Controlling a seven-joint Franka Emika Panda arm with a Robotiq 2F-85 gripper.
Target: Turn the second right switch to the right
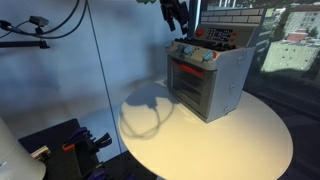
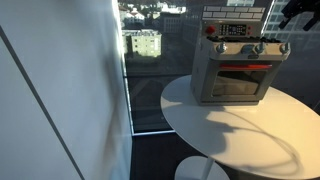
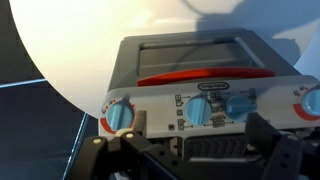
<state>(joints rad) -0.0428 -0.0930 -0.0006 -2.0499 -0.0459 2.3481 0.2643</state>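
High-rise office: city-view window (image 2: 146,45), round white table (image 2: 240,132).

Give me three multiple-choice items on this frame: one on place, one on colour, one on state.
1. Where does the toy oven stand?
A. on the floor
B. on the round white table
C. on a wall shelf

2. What colour are the knobs on its front panel?
A. blue
B. yellow
C. black

3. What state is the end effector in?
A. shut on a knob
B. shut on the red door handle
C. open, holding nothing

Answers:
1 B: both exterior views show the oven standing on the tabletop.
2 A: the wrist view shows the knobs close up, all blue.
3 C: in an exterior view it hangs above the oven with its fingers apart, touching nothing.
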